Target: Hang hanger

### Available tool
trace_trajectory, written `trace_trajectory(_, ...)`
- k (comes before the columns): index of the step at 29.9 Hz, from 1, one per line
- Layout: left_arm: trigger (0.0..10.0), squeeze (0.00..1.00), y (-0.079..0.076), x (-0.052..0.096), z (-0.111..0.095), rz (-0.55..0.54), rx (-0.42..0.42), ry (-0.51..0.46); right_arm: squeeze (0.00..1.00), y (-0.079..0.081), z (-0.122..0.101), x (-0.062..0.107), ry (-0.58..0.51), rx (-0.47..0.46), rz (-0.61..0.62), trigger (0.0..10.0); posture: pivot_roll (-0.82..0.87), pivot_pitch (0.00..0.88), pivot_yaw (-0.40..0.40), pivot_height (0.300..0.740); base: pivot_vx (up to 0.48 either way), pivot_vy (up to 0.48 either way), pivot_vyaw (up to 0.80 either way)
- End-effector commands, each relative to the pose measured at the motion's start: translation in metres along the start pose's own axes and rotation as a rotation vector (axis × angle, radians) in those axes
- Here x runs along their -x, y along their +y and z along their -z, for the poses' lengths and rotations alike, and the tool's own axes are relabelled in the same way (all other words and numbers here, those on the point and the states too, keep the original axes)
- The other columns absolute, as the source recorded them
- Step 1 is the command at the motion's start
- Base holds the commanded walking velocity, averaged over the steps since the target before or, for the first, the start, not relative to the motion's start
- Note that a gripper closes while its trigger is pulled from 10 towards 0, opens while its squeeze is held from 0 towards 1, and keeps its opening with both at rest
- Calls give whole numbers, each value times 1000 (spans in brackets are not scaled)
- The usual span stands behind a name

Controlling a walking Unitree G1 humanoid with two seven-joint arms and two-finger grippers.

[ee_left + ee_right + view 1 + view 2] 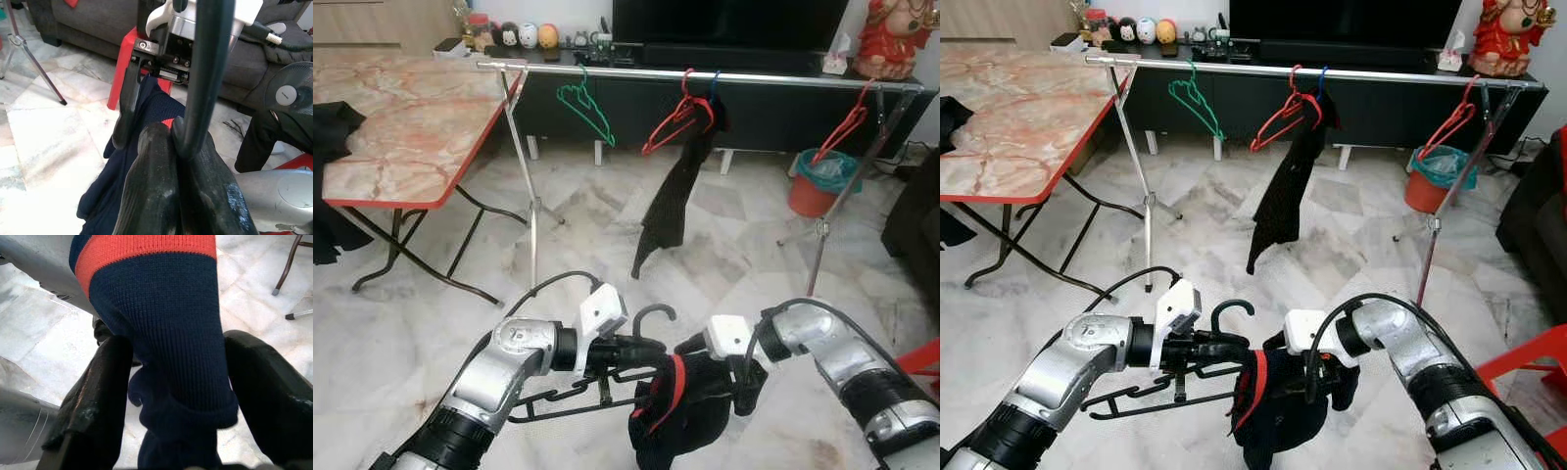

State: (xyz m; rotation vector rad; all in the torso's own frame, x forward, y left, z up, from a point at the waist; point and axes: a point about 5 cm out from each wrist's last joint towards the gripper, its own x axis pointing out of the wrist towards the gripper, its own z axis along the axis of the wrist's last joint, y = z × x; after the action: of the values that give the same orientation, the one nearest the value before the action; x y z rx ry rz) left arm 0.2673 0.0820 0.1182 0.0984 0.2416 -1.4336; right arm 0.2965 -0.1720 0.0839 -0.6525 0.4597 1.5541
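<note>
Left end effector point(641, 351) is clamped on the hanger point(607, 377) neck at 6 o'clock, right end effector point(171, 401) open around the garment point(680, 406), so you can lift toward the rail point(705, 75) at 12.

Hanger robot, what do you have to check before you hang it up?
1. Left gripper shut on black hanger: ok.
2. Right gripper around the navy garment: ok.
3. Garment fully on hanger: cannot tell, it looks bunched.
4. Hook free and pointing up: ok.
5. Free space on rail between red hangers: ok.
6. Rail within reach: not ok, it stands farther ahead.
</note>
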Motion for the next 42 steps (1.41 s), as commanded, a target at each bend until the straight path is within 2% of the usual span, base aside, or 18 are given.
trace_trajectory(1, 10000, 0, -2, -2, -8, 21, -20, -31, 0, -4, -4, 1, 5, 22, -2, 0, 93, 0, -35, 740, 0, 0, 0)
trace_trajectory(32, 10000, 0, -3, -4, -4, 23, -7, -20, 0, -9, -12, -1, -76, -2, 35, 0, 89, 0, -29, 740, 0, 0, 0)
trace_trajectory(42, 10000, 0, 0, -3, 0, -17, -21, -9, 0, -8, -13, -6, -85, -4, 33, 0, 92, 0, -23, 740, 0, 0, 0)
